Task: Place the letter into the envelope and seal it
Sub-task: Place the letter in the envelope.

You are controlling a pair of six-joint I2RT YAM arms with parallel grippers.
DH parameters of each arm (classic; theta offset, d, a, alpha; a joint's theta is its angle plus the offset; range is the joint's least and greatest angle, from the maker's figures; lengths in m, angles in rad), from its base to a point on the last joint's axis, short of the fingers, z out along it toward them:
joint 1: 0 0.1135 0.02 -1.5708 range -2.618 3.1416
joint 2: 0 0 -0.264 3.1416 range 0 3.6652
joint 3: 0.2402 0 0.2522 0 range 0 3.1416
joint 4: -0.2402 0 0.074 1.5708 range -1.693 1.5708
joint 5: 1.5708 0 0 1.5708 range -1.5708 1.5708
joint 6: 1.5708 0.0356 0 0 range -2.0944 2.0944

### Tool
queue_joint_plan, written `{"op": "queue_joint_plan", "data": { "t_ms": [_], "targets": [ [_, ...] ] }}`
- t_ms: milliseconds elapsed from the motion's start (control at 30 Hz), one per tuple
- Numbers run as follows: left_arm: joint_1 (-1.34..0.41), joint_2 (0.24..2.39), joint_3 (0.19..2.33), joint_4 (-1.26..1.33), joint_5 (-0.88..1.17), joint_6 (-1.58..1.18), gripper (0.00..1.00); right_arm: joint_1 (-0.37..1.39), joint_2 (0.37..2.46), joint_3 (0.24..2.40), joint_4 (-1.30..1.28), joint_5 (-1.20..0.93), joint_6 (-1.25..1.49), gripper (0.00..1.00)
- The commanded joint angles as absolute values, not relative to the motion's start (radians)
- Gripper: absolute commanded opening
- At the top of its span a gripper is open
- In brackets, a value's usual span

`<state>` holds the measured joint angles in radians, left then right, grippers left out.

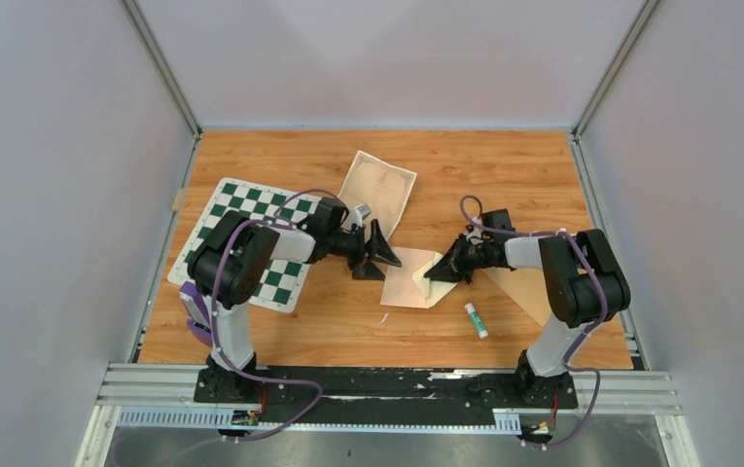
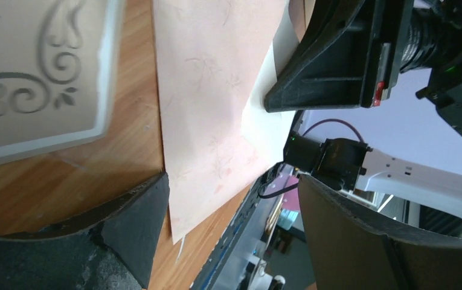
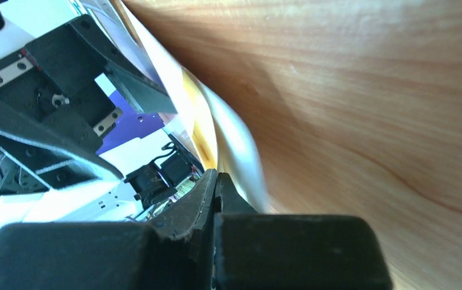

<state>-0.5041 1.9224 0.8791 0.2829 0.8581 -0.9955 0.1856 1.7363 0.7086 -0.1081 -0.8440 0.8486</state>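
1. I see a wooden table [image 1: 348, 331] boxed in by grey walls, with a checkered mat [image 1: 241, 209] on the left.
2. My left gripper [image 1: 379, 259] gapes wide and empty, just beside the flat letter [image 1: 379, 188].
3. My right gripper [image 1: 438, 274] is closed, its tips at the envelope [image 1: 411, 287].
4. Only the left wrist view shows the letter's scrollwork clearly.

Pretty clearly a robotics lab test cell, not a home or an office. A wood-grain tabletop [image 1: 504, 175] was boxed in on the left, right and far sides by plain grey panels [image 1: 47, 175], with metal posts [image 1: 159, 63] fitted at the far corners. The left arm [image 1: 236, 263] and right arm [image 1: 572, 277] were bolted down along aluminium rails [image 1: 139, 384] at the near edge, and purple cables [image 1: 295, 389] were left looped in the open. More blurry hardware was glimpsed in the wrist views.
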Motion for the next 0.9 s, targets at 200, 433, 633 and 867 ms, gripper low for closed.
{"op": "queue_joint_plan", "data": {
  "t_ms": [200,433,633,867],
  "targets": [
    [-0.555,1.972,0.944,0.093,0.828,-0.878,0.86,0.202,1.75,0.718,-0.057,-0.822,0.942,0.0],
    [-0.554,1.975,0.948,0.074,0.822,-0.871,0.85,0.213,1.757,0.768,-0.179,-0.798,0.825,0.0],
    [-0.514,1.952,0.983,-0.031,0.809,-0.789,0.83,0.172,1.743,0.905,-0.44,-0.733,0.56,0.2],
    [-0.492,1.87,1.051,-0.199,0.792,-0.644,0.83,0.169,1.794,0.943,-0.483,-0.755,0.496,0.4]
  ]
}}
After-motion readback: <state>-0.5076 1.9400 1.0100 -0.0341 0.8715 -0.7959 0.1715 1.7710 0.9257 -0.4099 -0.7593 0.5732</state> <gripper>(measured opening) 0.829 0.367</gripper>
